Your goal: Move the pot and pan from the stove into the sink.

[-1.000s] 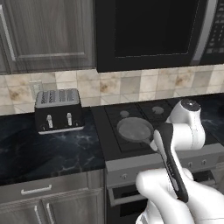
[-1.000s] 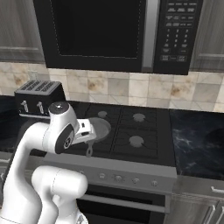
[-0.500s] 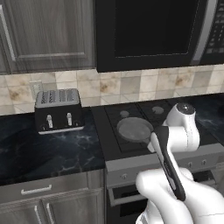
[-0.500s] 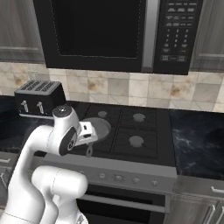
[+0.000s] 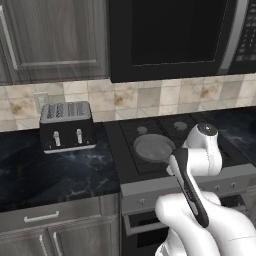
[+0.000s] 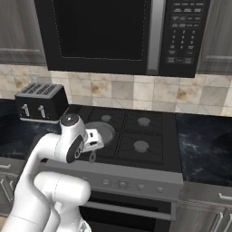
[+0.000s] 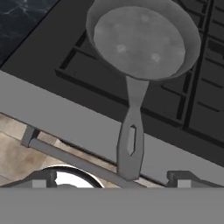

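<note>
Hand view: the hand [image 7: 112, 177] is seen open, its two fingertips spread on either side of the end of the pan's handle, with nothing gripped. Past it, the pan [image 7: 142, 39] is seen resting on the front left burner of the stove [image 7: 87, 70], its handle reaching out over the steel front panel. In the base views, farther back on the counter [image 5: 55, 170], a toaster [image 5: 66, 125] is set against the tiled wall.

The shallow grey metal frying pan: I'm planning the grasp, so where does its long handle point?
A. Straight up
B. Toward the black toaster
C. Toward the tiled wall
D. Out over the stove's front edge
D: in the hand view the shallow grey metal frying pan sits on the black gas stove and its handle reaches out over the front edge.
</note>
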